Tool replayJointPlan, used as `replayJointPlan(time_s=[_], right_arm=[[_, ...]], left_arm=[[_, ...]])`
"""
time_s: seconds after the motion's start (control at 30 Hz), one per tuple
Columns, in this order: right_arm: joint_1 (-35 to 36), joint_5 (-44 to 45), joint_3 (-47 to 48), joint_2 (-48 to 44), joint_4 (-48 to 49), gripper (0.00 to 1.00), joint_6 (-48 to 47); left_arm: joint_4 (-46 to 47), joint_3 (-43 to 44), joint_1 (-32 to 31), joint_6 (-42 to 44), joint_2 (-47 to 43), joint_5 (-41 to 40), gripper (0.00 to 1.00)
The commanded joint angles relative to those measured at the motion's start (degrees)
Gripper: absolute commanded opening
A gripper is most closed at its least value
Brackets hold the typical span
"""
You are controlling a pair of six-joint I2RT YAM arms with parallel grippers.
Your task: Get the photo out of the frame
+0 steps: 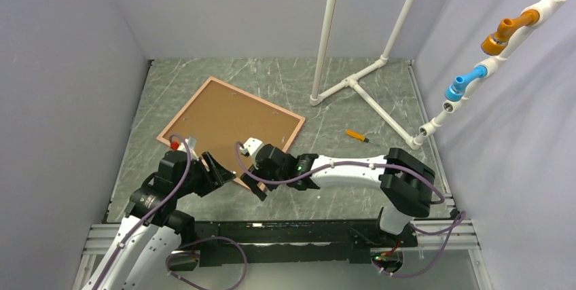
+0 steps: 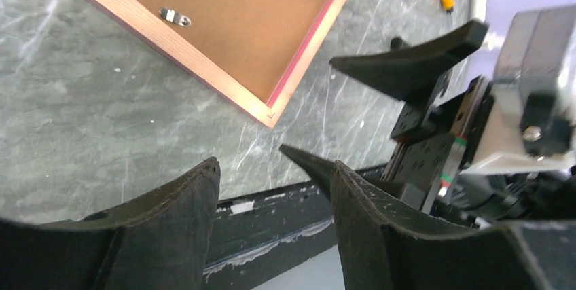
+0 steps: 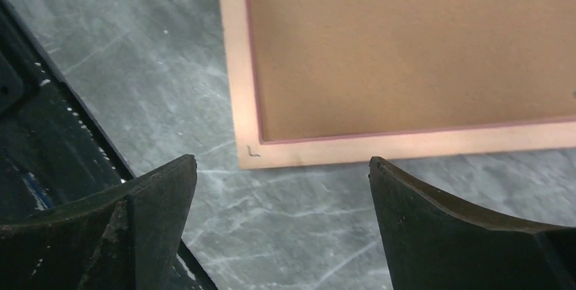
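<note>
Since both sets of fingers stand spread with nothing between them, nothing is gripped yet. Left gripper (image 2: 273, 166) and right gripper (image 3: 282, 162) sit close together, just past the black base rail (image 2: 272, 236) at the near table edge. They're over bare grey marbled tabletop (image 1: 339, 168), with the right one's fingers spread wider.

Just far of the fingertips is the near corner of the thin pink rectangular picture frame (image 1: 258, 98). It lies flat and face down, skewed on the table, left of centre. The plain brown backing board (image 1: 231, 123) fills it and looks seated. The photo isn't visible, presumably under that board, facing the table.

Step, as I read it: approach for opening the back, so the task is barely started. Next move needs the board freed. One small metal tab (image 2: 175, 16) shows on the board near the left border. Can't tell if it's a retainer or just a hanger. If it's a retainer, it has to be turned off before prying. Then one arm pins the border and the other gets a fingertip under the board edge at this corner.

In the way:
- The two grippers crowd each other at the one corner, so clash risk.
- The frame is light and flat, likely to slide if unpinned.

Farther out, clear of the work:
- orange-handled screwdriver (image 1: 355, 135), right of the frame
- white PVC pipe stand (image 1: 353, 83), far centre
- white pipe with blue and orange fittings (image 1: 465, 85) along the right wall
</note>
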Motion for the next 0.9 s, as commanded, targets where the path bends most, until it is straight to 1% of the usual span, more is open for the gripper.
replayJointPlan(time_s=[0.0, 0.1, 0.17, 0.2, 0.23, 0.27, 0.33, 0.43, 0.5, 0.73, 0.8, 0.83, 0.87], right_arm=[[1.57, -1.88, 1.54, 2.05, 6.72, 0.96, 0.47], [3.76, 0.54, 4.09, 5.61, 5.40, 0.88, 0.90], [5.06, 3.42, 6.06, 7.75, 4.12, 0.84, 0.55], [5.50, 4.53, 6.95, 8.70, 3.31, 0.80, 0.15], [5.97, 5.51, 7.90, 9.51, 2.73, 0.76, -0.31], [6.41, 6.06, 8.55, 10.38, 2.23, 0.68, -0.68], [7.17, 7.18, 9.65, 11.67, 1.74, 0.57, -1.22], [7.80, 8.73, 10.45, 13.30, 1.51, 0.46, -1.63], [7.93, 9.79, 10.51, 14.12, 1.46, 0.45, -1.83], [8.88, 14.05, 11.28, 16.49, 0.07, 0.45, -2.30], [8.95, 14.06, 11.50, 17.00, -0.12, 0.45, -2.28], [9.08, 13.95, 11.64, 17.28, -0.19, 0.42, -2.23], [9.18, 13.88, 11.69, 17.50, -0.20, 0.35, -2.13]], left_arm=[[-0.03, -1.56, -0.17, -8.61, -3.32, -6.24, 0.64], [1.56, -3.62, -0.16, -10.39, -2.77, -7.72, 0.64], [0.94, -3.55, -0.16, -10.37, -0.48, -8.99, 0.63], [0.30, -3.31, -0.14, -10.39, 0.66, -9.75, 0.63], [-0.08, -3.05, -0.11, -10.14, 1.90, -10.32, 0.63], [-0.27, -2.79, -0.15, -9.80, 3.02, -10.72, 0.63], [-1.06, -2.28, -0.11, -9.69, 5.26, -11.93, 0.63], [-3.16, -1.62, -0.11, -10.98, 7.12, -13.44, 0.64], [-3.64, -1.77, -0.13, -12.11, 7.69, -15.67, 0.65], [-2.49, -2.83, -0.08, -13.43, 8.54, -16.47, 0.64], [-2.51, -2.67, -0.09, -13.59, 8.91, -17.12, 0.65], [-2.66, -2.56, -0.10, -13.89, 9.16, -17.49, 0.65], [-2.69, -2.41, -0.10, -14.36, 9.37, -17.89, 0.66]])
